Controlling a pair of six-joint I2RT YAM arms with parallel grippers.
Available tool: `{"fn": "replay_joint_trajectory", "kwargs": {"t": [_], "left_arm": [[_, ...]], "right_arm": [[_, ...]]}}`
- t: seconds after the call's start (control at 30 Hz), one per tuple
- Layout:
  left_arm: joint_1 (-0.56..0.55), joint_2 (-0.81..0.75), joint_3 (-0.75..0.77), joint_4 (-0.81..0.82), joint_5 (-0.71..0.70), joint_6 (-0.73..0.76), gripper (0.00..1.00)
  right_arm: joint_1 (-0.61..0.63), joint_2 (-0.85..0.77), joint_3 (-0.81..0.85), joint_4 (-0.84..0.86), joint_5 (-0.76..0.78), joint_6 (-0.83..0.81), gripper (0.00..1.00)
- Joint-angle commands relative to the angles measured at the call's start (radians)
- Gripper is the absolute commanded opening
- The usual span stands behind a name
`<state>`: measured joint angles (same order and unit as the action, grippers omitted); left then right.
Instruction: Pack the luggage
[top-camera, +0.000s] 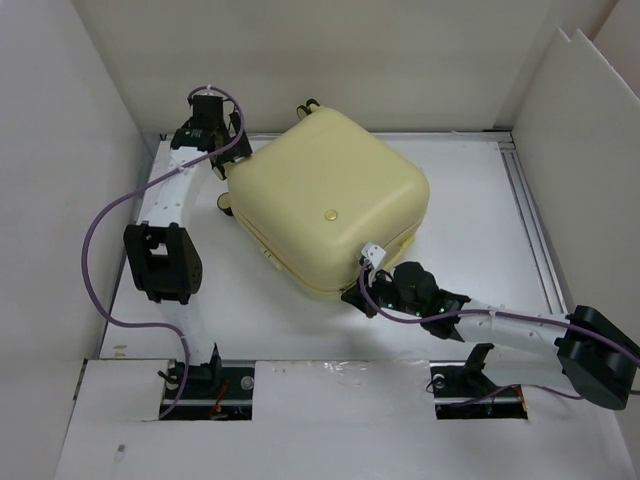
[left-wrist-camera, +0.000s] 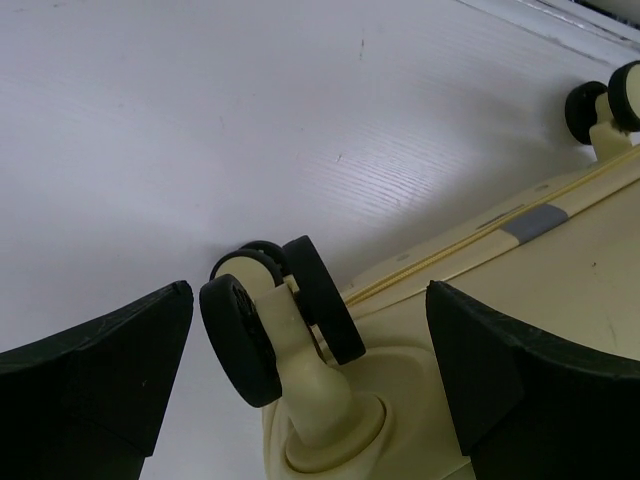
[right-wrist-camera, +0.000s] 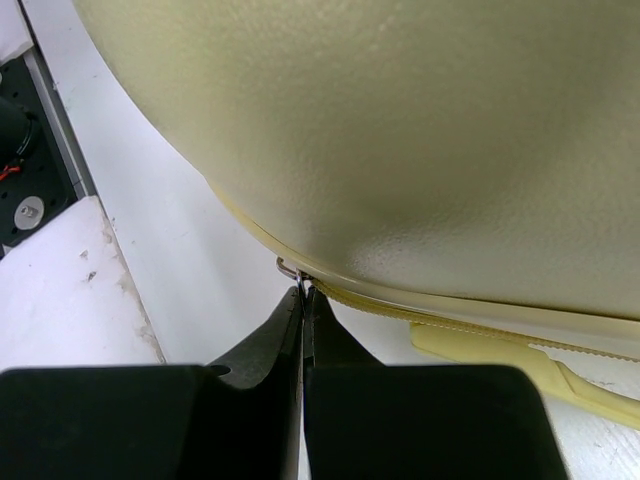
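Observation:
The luggage, a pale yellow hard-shell suitcase, lies closed on the white table, turned at an angle. My left gripper is open at its far left corner. In the left wrist view the left gripper straddles a black twin wheel without touching it, and the shell fills the lower right. At the near edge of the luggage my right gripper is shut. The right wrist view shows the right gripper pinching the metal zipper pull under the shell.
White walls close in the table on the left, back and right. A metal rail runs along the right side. A second black wheel sits further along the suitcase edge. The arm bases stand in slots at the near edge.

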<state>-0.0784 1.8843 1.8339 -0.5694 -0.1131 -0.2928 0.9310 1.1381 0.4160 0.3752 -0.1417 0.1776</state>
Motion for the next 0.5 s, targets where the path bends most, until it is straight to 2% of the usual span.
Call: {"fn": "replay_joint_trajectory", "kwargs": {"t": [0.0,0.07,0.23,0.4,0.47], "left_arm": [[-0.014,-0.031,-0.005,0.037,-0.128,-0.049,1.0],[-0.014,-0.031,-0.005,0.023,-0.146,-0.058,1.0],[-0.014,-0.027,-0.05,0.055,-0.076,-0.049,1.0],[-0.014,0.041,-0.013,-0.029,-0.036,-0.078,1.0],[-0.014,0.052,-0.038,0.0,-0.002,-0.088,0.95]], "right_arm": [[-0.018,-0.011,0.004,0.074,0.143,-0.003,0.0],[-0.018,-0.011,0.004,0.074,0.143,-0.003,0.0],[-0.018,-0.001,0.014,0.074,0.152,-0.003,0.0],[-0.018,-0.012,0.003,0.074,0.152,-0.003,0.0],[-0.018,-0.021,0.003,0.074,0.162,-0.003,0.0]]}}
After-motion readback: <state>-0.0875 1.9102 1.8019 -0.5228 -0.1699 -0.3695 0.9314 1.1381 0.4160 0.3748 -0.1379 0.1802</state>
